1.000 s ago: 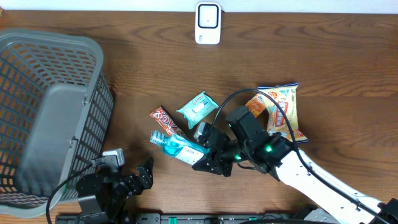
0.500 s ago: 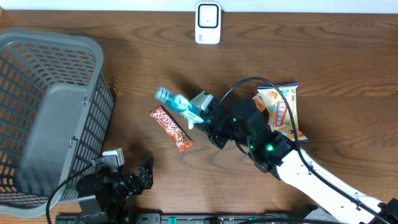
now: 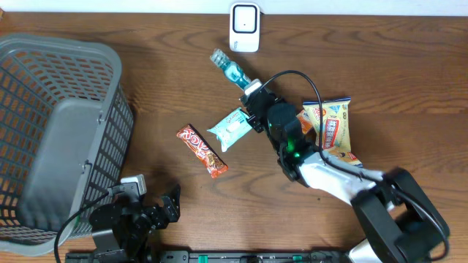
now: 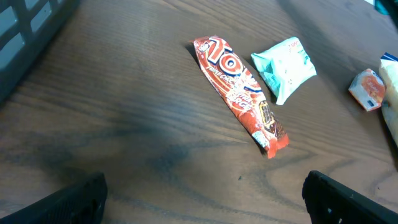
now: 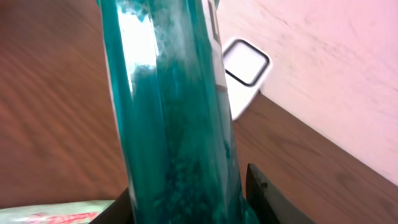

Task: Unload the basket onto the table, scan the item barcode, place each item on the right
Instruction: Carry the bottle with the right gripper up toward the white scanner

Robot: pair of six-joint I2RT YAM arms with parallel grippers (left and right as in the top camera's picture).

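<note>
Right fingers [image 5: 267, 199] are clamped on the teal bottle [image 3: 232, 69], held up near the scanner [image 3: 244, 27], left fingers [image 4: 351, 200] wide apart n idle, so imo we're mid-scan and next is turning its barcode to face it.

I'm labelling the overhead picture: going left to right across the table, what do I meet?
From the left: basket → candy bar → scanner → snack bag. The bottle and teal packet overlap around there, so I left them out.
</note>
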